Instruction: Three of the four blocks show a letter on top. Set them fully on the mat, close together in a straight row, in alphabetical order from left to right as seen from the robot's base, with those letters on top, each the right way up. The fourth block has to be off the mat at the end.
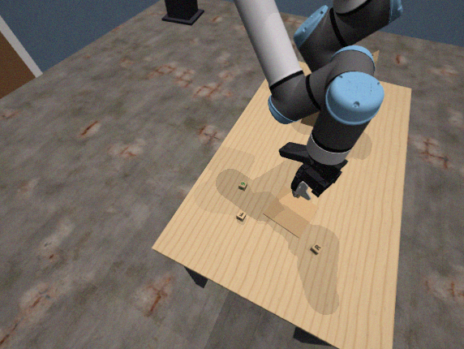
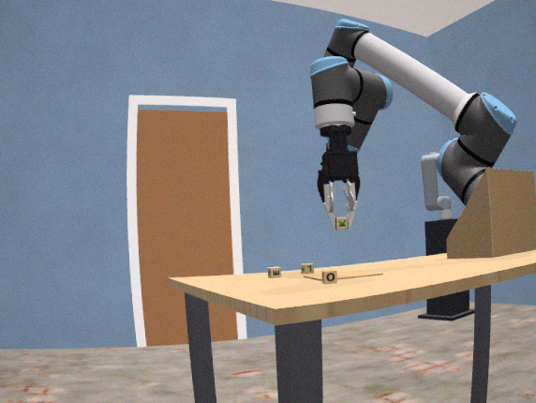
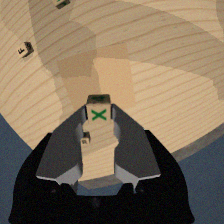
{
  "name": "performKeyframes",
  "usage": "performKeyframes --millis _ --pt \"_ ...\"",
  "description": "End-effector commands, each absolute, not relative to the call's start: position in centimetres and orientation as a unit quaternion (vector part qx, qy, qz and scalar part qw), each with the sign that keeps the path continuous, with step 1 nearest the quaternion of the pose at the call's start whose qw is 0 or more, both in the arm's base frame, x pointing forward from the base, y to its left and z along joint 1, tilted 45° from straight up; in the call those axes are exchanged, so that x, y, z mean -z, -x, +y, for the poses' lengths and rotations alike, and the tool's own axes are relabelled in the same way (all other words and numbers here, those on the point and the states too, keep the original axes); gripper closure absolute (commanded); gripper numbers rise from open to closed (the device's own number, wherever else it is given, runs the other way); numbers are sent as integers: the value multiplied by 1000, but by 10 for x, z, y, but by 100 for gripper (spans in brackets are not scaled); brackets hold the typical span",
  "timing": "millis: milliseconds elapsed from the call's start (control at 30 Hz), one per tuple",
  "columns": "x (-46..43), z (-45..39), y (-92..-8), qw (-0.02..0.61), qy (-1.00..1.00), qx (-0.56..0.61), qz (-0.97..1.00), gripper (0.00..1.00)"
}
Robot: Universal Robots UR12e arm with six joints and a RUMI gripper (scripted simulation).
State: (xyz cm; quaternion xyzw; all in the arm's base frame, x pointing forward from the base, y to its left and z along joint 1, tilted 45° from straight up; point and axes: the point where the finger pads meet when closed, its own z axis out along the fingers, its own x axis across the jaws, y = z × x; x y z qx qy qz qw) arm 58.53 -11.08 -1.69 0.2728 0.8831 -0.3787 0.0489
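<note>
My gripper (image 1: 303,193) (image 2: 342,220) (image 3: 99,105) is shut on a wooden block (image 2: 342,223) (image 3: 98,115), held well above the table. The block shows a green X in the wrist view and a green K on a side in the exterior view. The mat (image 1: 290,221) (image 2: 361,275) (image 3: 116,70) carries no block. A block with F on top (image 1: 241,216) (image 3: 26,49) and a block with a green, unclear top letter (image 1: 242,185) (image 2: 306,268) (image 3: 62,3) lie off the mat. A block with R on top (image 1: 315,248) (image 3: 85,138) lies off its other side.
The wooden table (image 1: 365,243) (image 2: 234,291) bears the mat and loose blocks. A brown angled box (image 2: 511,216) stands near the arm's base. Arm shadows fall over the mat and the block with the green letter.
</note>
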Motion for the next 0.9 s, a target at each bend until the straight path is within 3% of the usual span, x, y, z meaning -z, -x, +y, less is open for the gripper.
performKeyframes --millis 0,867 --pt "9 -118 -587 26 -210 379 901 95" --pt "-8 -135 -589 -32 -70 378 922 95"
